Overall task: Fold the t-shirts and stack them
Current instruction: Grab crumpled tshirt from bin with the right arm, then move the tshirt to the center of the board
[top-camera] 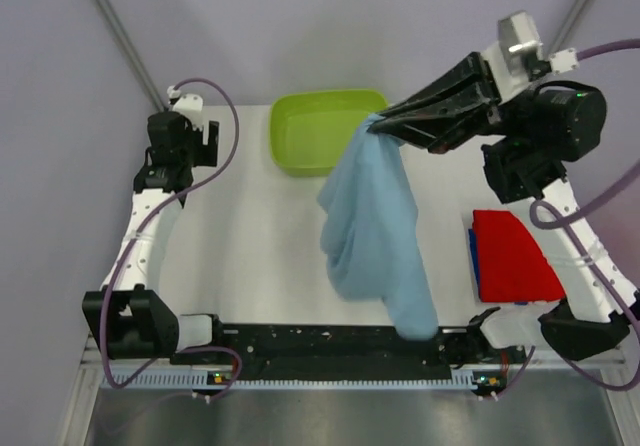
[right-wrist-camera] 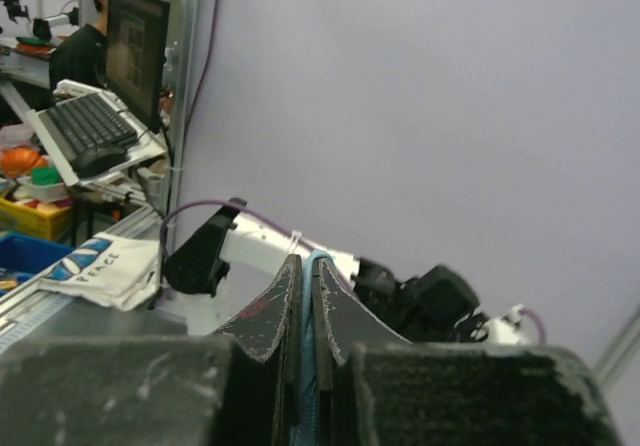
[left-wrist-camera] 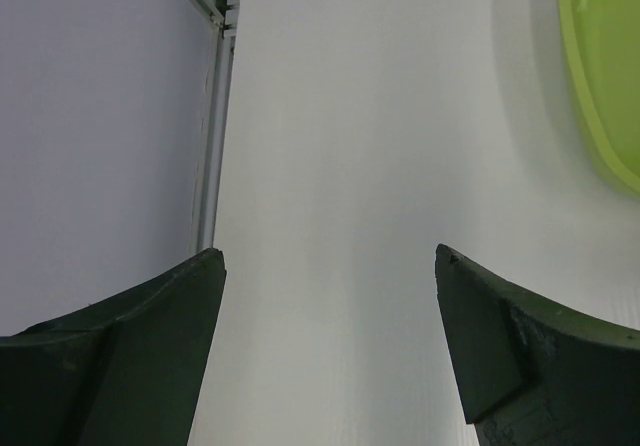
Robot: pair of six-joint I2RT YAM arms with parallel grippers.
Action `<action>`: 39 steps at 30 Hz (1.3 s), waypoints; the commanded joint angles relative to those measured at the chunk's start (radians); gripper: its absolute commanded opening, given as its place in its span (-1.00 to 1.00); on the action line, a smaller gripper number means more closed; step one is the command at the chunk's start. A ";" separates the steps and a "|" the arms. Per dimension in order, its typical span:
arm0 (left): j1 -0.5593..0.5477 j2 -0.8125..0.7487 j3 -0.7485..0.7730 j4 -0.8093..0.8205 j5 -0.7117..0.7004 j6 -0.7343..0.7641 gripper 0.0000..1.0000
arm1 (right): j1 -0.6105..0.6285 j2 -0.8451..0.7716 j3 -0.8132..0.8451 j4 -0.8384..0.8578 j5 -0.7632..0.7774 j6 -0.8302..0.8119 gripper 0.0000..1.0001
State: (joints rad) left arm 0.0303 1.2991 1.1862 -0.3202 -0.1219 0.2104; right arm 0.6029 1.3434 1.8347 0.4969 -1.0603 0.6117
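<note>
Light blue cloth t-shirt (top-camera: 375,226) hangs unfolded over the white table (top-camera: 250,256), pinched in the right gripper (top-camera: 380,124); folding judged pending. Folded red t-shirt (top-camera: 512,256) lies on folded darker blue t-shirt (top-camera: 471,256) at right: stack begun. Left gripper (left-wrist-camera: 330,258) spread, empty.

The left half of the table (top-camera: 245,236) lies open, while the hanging blue tee (top-camera: 375,231) curtains the middle, the basin (top-camera: 305,136) blocks the far edge and the red stack (top-camera: 512,256) the right.
</note>
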 commanded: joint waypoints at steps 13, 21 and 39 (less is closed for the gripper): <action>-0.021 -0.093 0.055 -0.215 0.356 0.133 0.50 | -0.164 -0.044 -0.624 -0.557 0.543 -0.170 -1.00; -0.327 -0.072 0.032 -0.528 0.536 0.335 0.27 | -0.363 0.054 -0.727 -0.823 0.887 -0.230 0.18; -1.035 -0.054 -0.404 -0.442 0.519 0.446 0.97 | -0.091 0.177 -0.893 -0.759 0.861 -0.239 0.48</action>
State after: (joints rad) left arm -0.9154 1.2034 0.8040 -0.8890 0.4107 0.6754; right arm 0.4694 1.4307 0.9661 -0.3195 -0.2447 0.3290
